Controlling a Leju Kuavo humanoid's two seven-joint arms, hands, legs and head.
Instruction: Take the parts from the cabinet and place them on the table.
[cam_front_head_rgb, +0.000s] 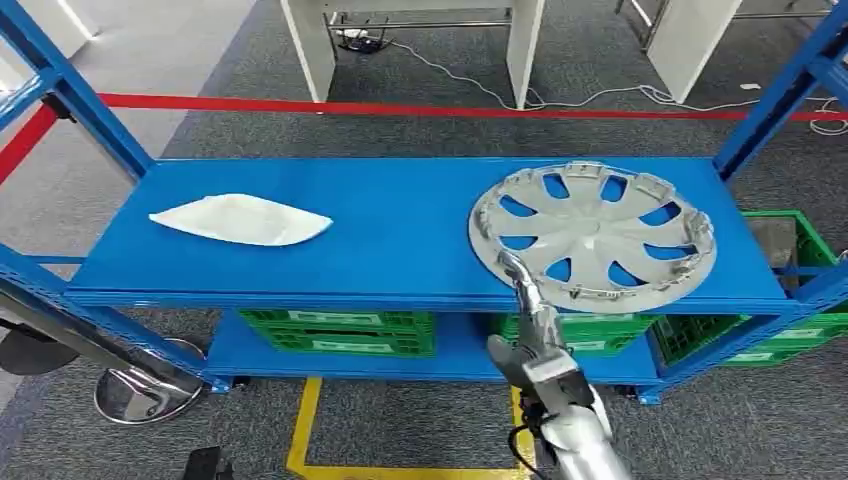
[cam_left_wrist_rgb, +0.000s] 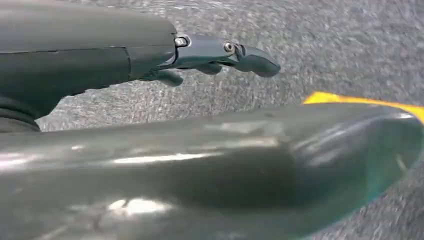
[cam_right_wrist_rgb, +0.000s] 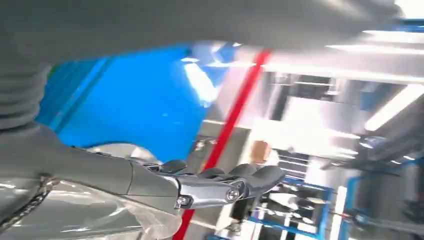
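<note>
right hand (cam_front_head_rgb: 512, 268) at hubcap (cam_front_head_rgb: 592, 234) rim, grip possibly hidden

- The hubcap (cam_front_head_rgb: 592, 236) looks like silver-painted plastic with a dull satin sheen.
- The white part (cam_front_head_rgb: 241, 219) looks like smooth, matt plastic.
- The shelf (cam_front_head_rgb: 400, 235) is blue painted metal, smooth and slightly glossy.
- The crates (cam_front_head_rgb: 338, 332) are green plastic with ribbed sides.
- The floor (cam_front_head_rgb: 210, 120) is rough grey carpet.
- The right hand (cam_front_head_rgb: 522, 282) looks like polished metal.
</note>
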